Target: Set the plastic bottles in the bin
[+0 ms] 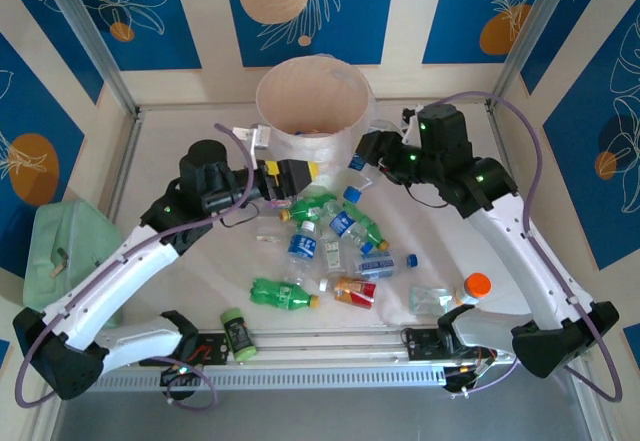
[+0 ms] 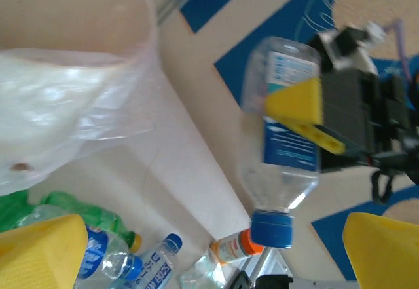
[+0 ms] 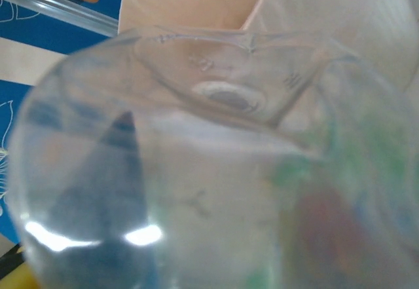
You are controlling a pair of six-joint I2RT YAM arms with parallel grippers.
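1. Bottles (image 1: 300, 246) lie scattered on the table (image 1: 170, 141), just in front of the bin (image 1: 345, 126).
2. One clear bottle (image 2: 288, 151) with a blue label hangs cap-down, clamped between the right gripper's (image 1: 365, 153) fingers (image 2: 298, 102), just beside the bin's right wall and outside its mouth.
3. The left gripper (image 1: 295, 173) hovers over the scattered ones, fingers (image 2: 39, 253) spread wide with nothing between them, near the held bottle but apart from it.

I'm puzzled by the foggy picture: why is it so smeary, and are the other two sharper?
Right wrist view: the clear bottle sits very close to the lens, so it is out of focus, with two glare spots low left. Left wrist view: that bottle is slightly blurred, the near yellow fingers softer still. Top view: sharp and evenly lit.
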